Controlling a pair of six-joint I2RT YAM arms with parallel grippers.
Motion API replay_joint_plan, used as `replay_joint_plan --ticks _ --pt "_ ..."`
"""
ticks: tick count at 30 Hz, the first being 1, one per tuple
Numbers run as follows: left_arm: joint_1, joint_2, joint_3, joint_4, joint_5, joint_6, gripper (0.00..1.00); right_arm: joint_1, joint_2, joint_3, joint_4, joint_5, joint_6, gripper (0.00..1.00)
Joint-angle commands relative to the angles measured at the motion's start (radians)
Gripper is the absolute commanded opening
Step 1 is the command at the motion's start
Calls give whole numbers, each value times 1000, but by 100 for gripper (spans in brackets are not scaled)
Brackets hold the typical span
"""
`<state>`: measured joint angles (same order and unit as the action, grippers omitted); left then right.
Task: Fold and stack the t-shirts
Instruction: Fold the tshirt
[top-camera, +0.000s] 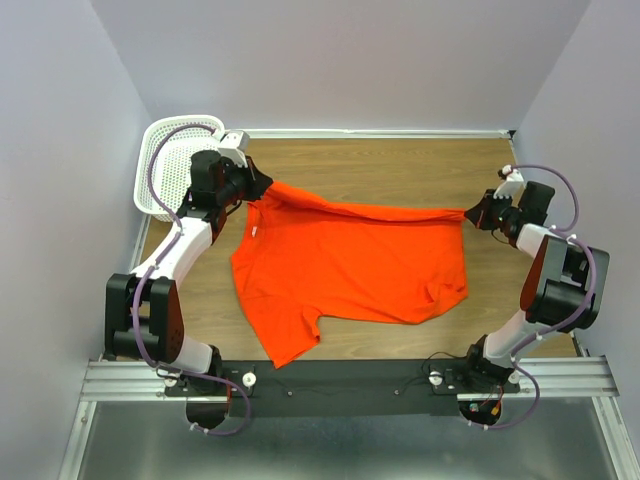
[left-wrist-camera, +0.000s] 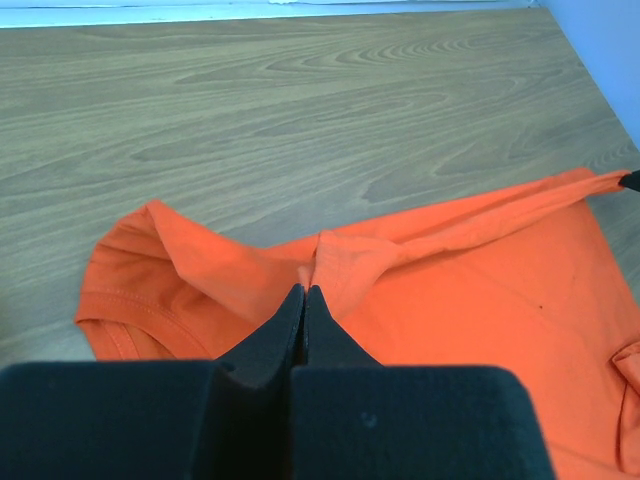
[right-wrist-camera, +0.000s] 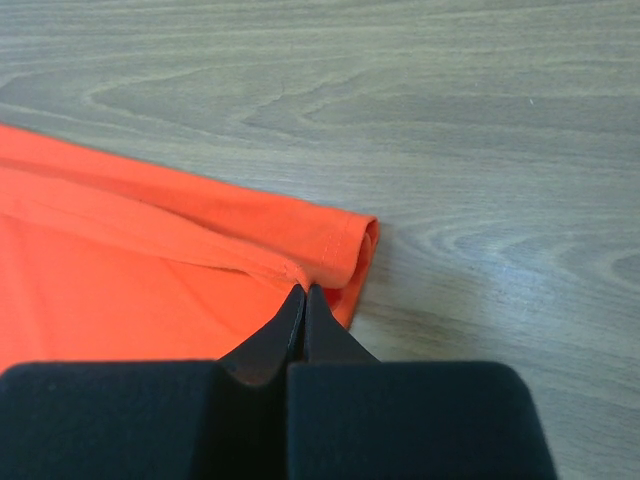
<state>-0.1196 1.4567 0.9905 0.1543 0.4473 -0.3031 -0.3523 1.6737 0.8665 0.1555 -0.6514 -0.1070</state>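
Note:
One bright orange-red t-shirt (top-camera: 350, 265) lies spread on the wooden table, its far edge pulled taut between my two grippers. My left gripper (top-camera: 268, 186) is shut on the shirt's far left corner, next to a sleeve; in the left wrist view (left-wrist-camera: 305, 290) its jaws pinch a fold of the shirt (left-wrist-camera: 480, 290). My right gripper (top-camera: 468, 213) is shut on the far right corner; in the right wrist view (right-wrist-camera: 304, 289) it pinches the hemmed edge of the shirt (right-wrist-camera: 130, 260). A sleeve hangs toward the near edge in the top view.
A white mesh basket (top-camera: 165, 165) stands at the far left corner, just behind my left arm. Pale walls enclose the wooden table (top-camera: 400, 165) on three sides. A black rail (top-camera: 350, 380) with the arm bases runs along the near edge.

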Motion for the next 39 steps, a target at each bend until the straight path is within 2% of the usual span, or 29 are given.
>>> replay_joint_plan --ticks 1,5,7,9,11,14,18,25,39 --pt "5 -41 -16 -2 21 12 0 -13 -34 -24 -22 -22 -28 1" --pt "5 -50 -27 -4 22 9 0 -16 -55 -44 -28 -28 -40 1" --pt "5 -55 -32 -7 25 10 0 -17 -77 -58 -50 -27 -59 4" --pt "5 -64 -42 -9 25 12 0 -17 -129 -78 -69 -15 -103 21" --pt "5 -71 -49 -13 27 12 0 -22 -170 -106 -96 12 -131 49" --pt "5 -78 -64 -24 31 12 0 -30 -241 -121 -119 41 -141 61" --pt "5 -93 -76 -33 34 15 0 -31 -279 -98 -180 3 -131 63" --pt "5 -122 -105 -35 34 13 0 -31 -250 -37 -269 -88 -126 64" --pt "5 -137 -162 -44 30 -2 0 -31 -236 -50 -283 -102 -151 66"
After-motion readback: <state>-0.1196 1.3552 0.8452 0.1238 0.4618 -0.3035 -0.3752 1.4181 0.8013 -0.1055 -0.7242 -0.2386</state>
